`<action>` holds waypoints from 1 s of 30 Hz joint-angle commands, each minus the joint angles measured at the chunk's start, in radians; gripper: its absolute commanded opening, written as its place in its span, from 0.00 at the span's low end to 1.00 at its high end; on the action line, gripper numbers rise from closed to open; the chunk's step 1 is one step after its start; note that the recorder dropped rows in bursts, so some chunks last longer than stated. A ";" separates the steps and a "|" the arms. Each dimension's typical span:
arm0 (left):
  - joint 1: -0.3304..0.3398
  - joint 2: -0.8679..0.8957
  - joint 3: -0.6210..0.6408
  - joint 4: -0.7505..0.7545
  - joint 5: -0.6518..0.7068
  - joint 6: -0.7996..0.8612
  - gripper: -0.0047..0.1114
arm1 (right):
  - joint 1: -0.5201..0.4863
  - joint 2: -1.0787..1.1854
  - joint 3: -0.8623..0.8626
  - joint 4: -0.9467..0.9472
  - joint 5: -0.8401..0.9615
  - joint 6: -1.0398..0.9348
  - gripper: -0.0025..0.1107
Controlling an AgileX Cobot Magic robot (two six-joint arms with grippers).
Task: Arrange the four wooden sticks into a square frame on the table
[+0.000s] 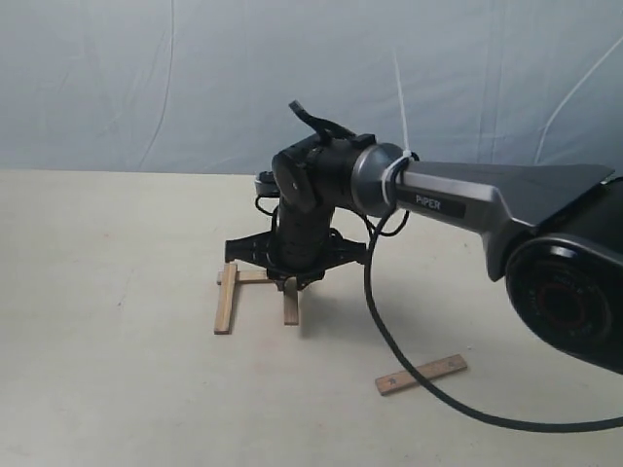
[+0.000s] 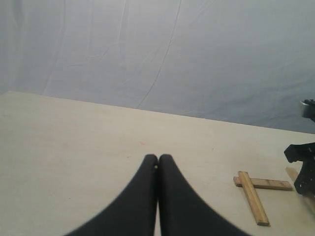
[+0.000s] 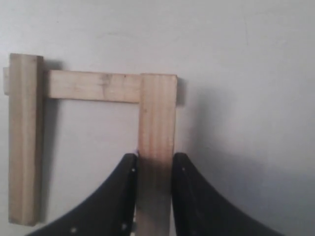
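Three of the wooden sticks form an open U on the table (image 1: 117,389): a left stick (image 1: 227,299), a far cross stick (image 1: 250,278) and a right stick (image 1: 291,310). My right gripper (image 1: 289,285) points straight down over the right stick. In the right wrist view its fingers (image 3: 183,164) press both sides of that stick (image 3: 157,113), whose end lies over the cross stick (image 3: 93,86); the left stick (image 3: 24,142) lies parallel. The last stick (image 1: 421,375), with dark holes, lies apart at the near right. My left gripper (image 2: 158,160) is shut and empty, well away from the sticks (image 2: 253,196).
A blue-grey cloth backdrop (image 1: 195,78) hangs behind the table. The right arm's black cable (image 1: 409,375) loops down over the table and crosses the lone stick. The right arm's large black joint (image 1: 565,292) is at the right edge of the exterior view.
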 commanded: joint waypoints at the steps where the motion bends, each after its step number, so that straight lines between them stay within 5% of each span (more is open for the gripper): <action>1: 0.002 -0.004 0.002 0.006 0.001 -0.001 0.04 | 0.003 0.033 -0.002 -0.007 -0.049 0.005 0.01; 13: 0.002 -0.004 0.002 0.006 0.001 -0.001 0.04 | 0.003 0.038 -0.083 -0.106 0.070 -0.021 0.01; 21: 0.002 -0.004 0.002 0.006 0.001 -0.001 0.04 | -0.037 -0.090 -0.110 -0.123 0.273 -0.317 0.01; 30: 0.002 -0.004 0.002 0.006 0.001 -0.001 0.04 | -0.124 -0.282 0.136 -0.119 0.239 -0.399 0.01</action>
